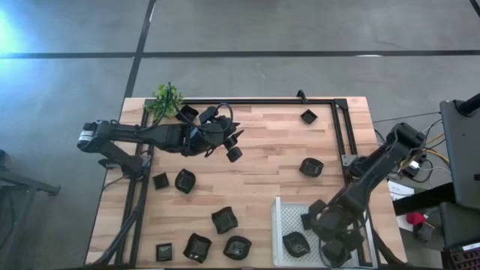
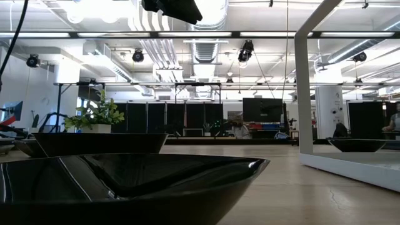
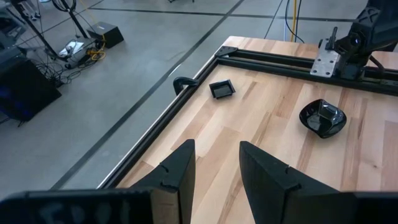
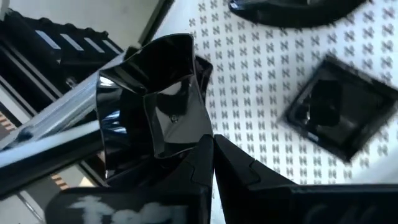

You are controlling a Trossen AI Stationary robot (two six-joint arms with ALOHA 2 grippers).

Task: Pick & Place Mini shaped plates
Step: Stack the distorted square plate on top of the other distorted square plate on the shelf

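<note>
Glossy black wavy-edged mini plate sits pinched by the right gripper over the white perforated tray. Left gripper hovers with fingers apart above the wooden table; other black dishes lie scattered.

Open-plan lab or industrial office. Exposed ceiling ducts, strip lights, hanging cameras; rows of dark monitors on far desks. Polished concrete floor, cables, wooden workbench with black aluminium frame.
</note>
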